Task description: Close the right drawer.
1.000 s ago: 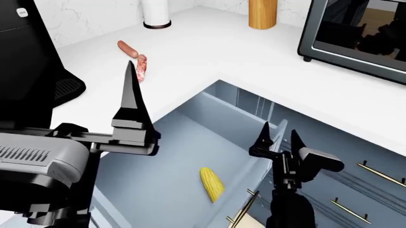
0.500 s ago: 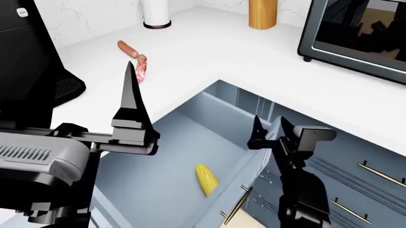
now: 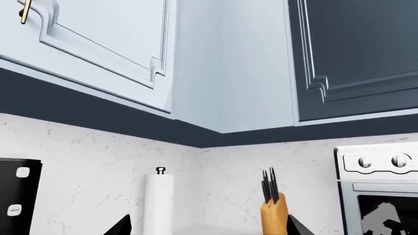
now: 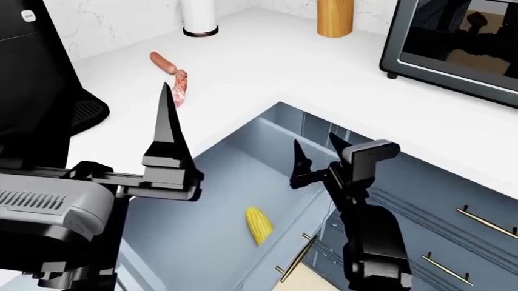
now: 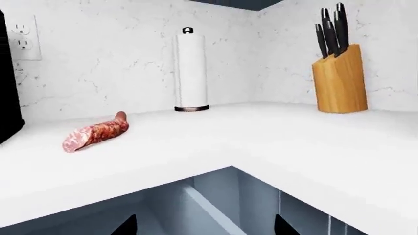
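Note:
The right drawer (image 4: 198,200) stands pulled out below the white counter, a light blue-grey box with a corn cob (image 4: 259,225) on its floor. Its brass bar handle (image 4: 293,262) shows on the front panel at the bottom. My right gripper (image 4: 317,153) hangs open over the drawer's far end by the front panel's top edge, holding nothing. The right wrist view looks across the counter, with the drawer (image 5: 196,205) low between the open right gripper's (image 5: 205,227) tips. My left gripper (image 4: 167,121) is raised above the drawer's left side; in its wrist view the left gripper (image 3: 207,230) is open and empty.
On the counter lie a salami (image 4: 179,85) and a small sausage (image 4: 162,61), with a paper towel roll (image 4: 198,17) and a knife block (image 4: 335,17) behind. A black oven (image 4: 457,42) stands at right, a black machine (image 4: 36,73) at left. Darker drawers (image 4: 486,223) sit at right.
My right gripper has moved up and left, from astride the drawer's front panel to over its far end. The drawer, its handle and the corn have shifted slightly left.

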Motion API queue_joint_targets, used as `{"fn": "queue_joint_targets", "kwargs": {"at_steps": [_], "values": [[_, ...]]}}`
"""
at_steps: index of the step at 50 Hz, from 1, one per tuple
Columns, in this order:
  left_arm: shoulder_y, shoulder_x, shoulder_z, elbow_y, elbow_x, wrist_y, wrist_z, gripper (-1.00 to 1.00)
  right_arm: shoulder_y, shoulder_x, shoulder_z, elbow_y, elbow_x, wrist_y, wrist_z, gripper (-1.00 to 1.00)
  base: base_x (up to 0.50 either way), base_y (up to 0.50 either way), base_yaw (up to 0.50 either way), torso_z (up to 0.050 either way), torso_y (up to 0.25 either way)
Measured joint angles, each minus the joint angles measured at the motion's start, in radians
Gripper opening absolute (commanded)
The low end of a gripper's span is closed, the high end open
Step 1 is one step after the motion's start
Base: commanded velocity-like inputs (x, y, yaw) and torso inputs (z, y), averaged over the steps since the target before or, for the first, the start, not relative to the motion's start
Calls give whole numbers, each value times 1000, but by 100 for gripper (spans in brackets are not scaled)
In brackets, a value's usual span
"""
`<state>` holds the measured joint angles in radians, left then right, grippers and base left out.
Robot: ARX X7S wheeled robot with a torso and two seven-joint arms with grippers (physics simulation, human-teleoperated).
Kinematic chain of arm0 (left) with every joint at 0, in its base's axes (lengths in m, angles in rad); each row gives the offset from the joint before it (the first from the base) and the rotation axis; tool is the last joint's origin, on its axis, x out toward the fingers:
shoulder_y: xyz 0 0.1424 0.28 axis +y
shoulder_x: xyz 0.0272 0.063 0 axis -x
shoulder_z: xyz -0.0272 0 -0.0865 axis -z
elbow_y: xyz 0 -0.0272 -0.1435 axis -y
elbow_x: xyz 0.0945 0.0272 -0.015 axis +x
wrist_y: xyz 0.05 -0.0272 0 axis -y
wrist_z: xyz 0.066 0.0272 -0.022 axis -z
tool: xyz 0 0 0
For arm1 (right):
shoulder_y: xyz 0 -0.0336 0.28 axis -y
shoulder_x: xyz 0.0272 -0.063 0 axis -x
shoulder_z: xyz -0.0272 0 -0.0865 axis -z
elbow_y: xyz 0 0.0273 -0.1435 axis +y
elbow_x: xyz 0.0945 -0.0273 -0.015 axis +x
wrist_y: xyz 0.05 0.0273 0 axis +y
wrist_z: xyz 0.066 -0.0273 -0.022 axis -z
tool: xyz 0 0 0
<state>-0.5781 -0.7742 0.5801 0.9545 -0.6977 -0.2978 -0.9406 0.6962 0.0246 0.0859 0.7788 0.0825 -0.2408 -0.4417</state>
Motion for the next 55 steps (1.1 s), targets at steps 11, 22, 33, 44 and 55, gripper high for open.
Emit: {"fn": "queue_joint_targets", "kwargs": {"at_steps": [11, 22, 33, 44, 55], "values": [[23, -7, -1, -5, 11, 25, 1, 100, -131, 18, -208, -552, -125, 140, 127, 100, 0, 0, 0, 0, 0], [28, -12, -1, -2, 11, 33, -2, 100, -184, 43, -316, -922, -234, 251, 179, 100, 0, 0, 0, 0, 0], [26, -15, 0, 4, 6, 32, -7, 100, -208, 72, -341, -1143, -301, 350, 209, 100, 0, 0, 0, 0, 0], [27, -18, 1, 4, 6, 36, -7, 100, -239, 105, -294, -1316, -375, 459, 253, 100, 0, 0, 0, 0, 0], [28, -18, 8, 3, 12, 39, -5, 100, -282, 133, -234, -1435, -414, 527, 288, 100, 0, 0, 0, 0, 0]]}}
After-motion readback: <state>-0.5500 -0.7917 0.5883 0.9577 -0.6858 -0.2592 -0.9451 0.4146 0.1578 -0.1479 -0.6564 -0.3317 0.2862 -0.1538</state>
